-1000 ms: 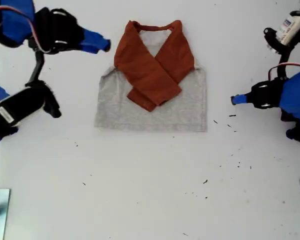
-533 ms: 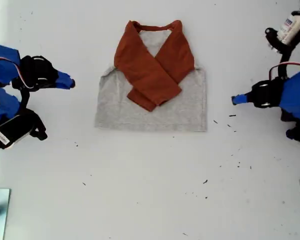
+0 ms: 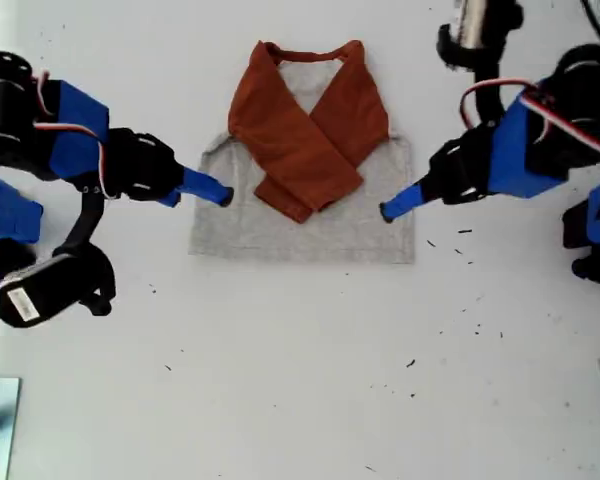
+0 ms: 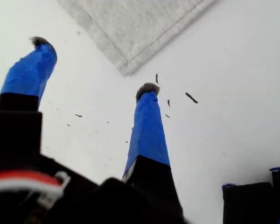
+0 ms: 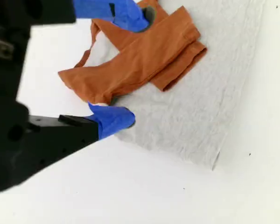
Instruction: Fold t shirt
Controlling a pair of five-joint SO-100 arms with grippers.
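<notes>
Grey-bodied t shirt [image 3: 310,225] lies at the exterior view's twelve o'clock, rust sleeves crossed. My first gripper [image 4: 93,66] at its three o'clock and my second gripper [image 5: 133,69] at nine gape wide. Next, I judge, pinching the side hems.

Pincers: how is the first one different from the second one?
My first pincer comes from the exterior view's right; my second pincer comes from that view's left. The first's wrist view shows bare table between its fingers, near the t shirt corner; the second's shows orange sleeves. Both are blue-tipped, open and empty.
</notes>
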